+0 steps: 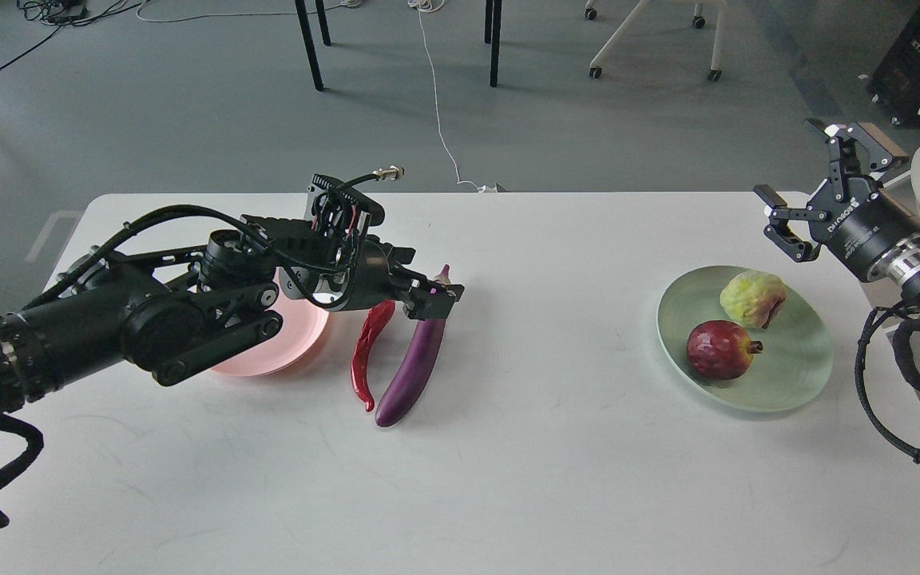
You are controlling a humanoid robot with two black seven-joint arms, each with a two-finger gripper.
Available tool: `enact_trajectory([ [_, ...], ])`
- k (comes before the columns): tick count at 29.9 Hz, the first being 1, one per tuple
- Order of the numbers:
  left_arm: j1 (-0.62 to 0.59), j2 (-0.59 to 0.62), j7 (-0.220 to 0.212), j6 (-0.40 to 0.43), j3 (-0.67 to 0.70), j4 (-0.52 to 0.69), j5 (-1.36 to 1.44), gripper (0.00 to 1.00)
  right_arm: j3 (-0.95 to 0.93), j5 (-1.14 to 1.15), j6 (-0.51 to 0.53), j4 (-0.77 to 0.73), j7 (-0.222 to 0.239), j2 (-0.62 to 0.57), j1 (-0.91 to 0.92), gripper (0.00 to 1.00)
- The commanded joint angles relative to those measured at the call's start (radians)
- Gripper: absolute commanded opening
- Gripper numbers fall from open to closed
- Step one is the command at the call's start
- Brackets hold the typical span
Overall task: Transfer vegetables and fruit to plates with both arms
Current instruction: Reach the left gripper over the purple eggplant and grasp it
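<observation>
Eggplant (pixel 417 361) lies on the surface beside the chili pepper (pixel 367 345), near the pink plate (pixel 300 335); the left tool (pixel 433 295), its finger spacing unclear, hovers at the stem end. Fruit sits plated; the right tool (pixel 813 192) waits spread. Next, likely, comes a grip on the eggplant.

2 plates on the counter (pixel 556 479): pink plate (pixel 300 339) and green plate (pixel 795 375). 2 veg just right of the pink plate: 1 chili (pixel 362 359), 1 eggplant (pixel 412 371). 2 fruit on the green plate: 1 pomegranate (pixel 717 350), 1 yellow-green fruit (pixel 751 299).
</observation>
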State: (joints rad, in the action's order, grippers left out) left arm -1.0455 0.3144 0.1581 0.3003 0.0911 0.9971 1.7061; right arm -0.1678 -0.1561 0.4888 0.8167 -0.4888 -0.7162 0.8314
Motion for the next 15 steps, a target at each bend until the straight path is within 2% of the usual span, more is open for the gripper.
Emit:
enact_trajectory([
  [1, 0.010, -0.046, -0.046, 0.016, -0.004, -0.008, 0.001, 0.97, -0.001, 0.001, 0.000, -0.001, 0.000, -0.002, 0.002, 0.95],
  [4, 0.015, -0.066, -0.078, 0.020, -0.022, -0.006, 0.001, 0.95, -0.001, 0.001, 0.000, -0.001, 0.000, -0.003, 0.002, 0.95],
  [15, 0.035, -0.051, -0.123, 0.040, -0.053, 0.005, 0.001, 0.95, -0.010, 0.003, 0.000, -0.001, 0.000, -0.002, 0.002, 0.95],
])
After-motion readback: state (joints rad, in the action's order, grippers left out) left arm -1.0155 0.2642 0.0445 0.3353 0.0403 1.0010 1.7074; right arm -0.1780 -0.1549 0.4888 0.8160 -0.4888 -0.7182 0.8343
